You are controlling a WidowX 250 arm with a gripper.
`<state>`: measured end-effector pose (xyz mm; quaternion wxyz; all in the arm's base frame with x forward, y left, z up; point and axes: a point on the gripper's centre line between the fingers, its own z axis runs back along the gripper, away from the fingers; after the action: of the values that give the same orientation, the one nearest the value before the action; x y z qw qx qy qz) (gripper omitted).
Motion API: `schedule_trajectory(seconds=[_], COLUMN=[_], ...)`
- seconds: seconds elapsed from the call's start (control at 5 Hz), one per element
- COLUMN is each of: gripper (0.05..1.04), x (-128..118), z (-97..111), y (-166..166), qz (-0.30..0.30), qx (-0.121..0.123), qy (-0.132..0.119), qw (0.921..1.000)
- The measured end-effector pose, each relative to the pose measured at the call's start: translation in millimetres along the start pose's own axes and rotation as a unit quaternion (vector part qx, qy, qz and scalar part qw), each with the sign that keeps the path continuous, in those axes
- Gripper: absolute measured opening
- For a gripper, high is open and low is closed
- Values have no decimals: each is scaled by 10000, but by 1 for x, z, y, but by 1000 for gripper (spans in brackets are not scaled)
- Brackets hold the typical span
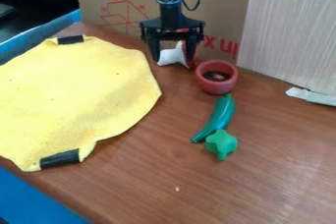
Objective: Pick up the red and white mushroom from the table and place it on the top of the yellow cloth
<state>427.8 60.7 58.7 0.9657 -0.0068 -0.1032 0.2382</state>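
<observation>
The fingers of my black gripper (173,62) stand spread apart, the small white, angular object (170,57) showing between them, touching or not I can't tell, the round red bowl (216,87) just beside, nearer the camera.

The black arm (170,4) hangs from the top edge, its fingers (154,46) pointing down, spread wide apart.

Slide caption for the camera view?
Gripper open at a white object, near a red bowl, curved green toy, knobby green toy and yellow cloth.
</observation>
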Motion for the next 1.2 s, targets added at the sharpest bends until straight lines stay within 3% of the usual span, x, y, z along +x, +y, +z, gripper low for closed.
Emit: schedule_trajectory(seconds=[0.2,0.6,0.8,1.0,1.2], gripper=[1001,1001,1001,1001,976], x=[4,21,30,38,39], z=[-6,11,10,0,-21], y=[-1,-11,-15,-12,-7], qz=[-117,-12,124,237,272], qx=[-140,-506,-612,-377,72], qy=[-317,-482,-439,-363,-202], qw=[9993,9976,9971,9984,9994])
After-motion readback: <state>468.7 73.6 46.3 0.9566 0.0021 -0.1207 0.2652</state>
